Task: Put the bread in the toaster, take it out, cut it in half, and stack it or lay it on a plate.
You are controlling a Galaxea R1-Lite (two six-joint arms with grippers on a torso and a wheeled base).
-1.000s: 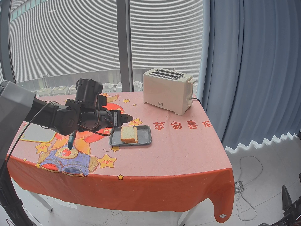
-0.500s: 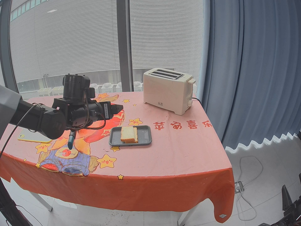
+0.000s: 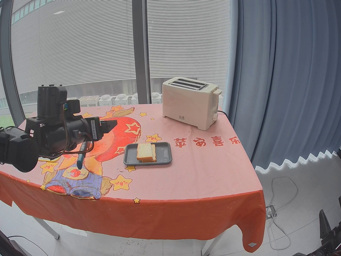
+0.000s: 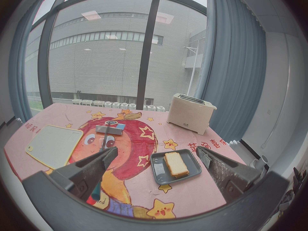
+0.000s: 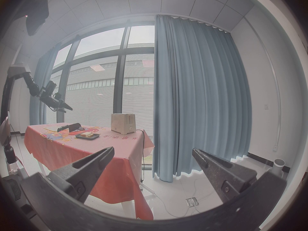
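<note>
The bread (image 3: 146, 152) lies on a small grey tray (image 3: 163, 154) near the middle of the pink table; the left wrist view has the bread (image 4: 175, 164) on the tray (image 4: 192, 159) too. A white toaster (image 3: 189, 102) with empty slots stands at the table's far right. My left gripper (image 3: 110, 124) hangs open above the table, left of the tray and apart from it, with nothing between its fingers (image 4: 96, 166). My right gripper (image 5: 152, 150) is open and empty, low and well off the table's right side.
A blue-handled knife (image 4: 103, 145) lies left of the tray, with a pale cutting board (image 4: 53, 144) beyond it near the left edge. A blue curtain (image 3: 284, 72) hangs to the right. A cable and floor socket (image 3: 271, 210) lie below the table's right corner.
My left arm has drawn back to the left and slightly up, away from the tray. The bread, tray and toaster have stayed put.
</note>
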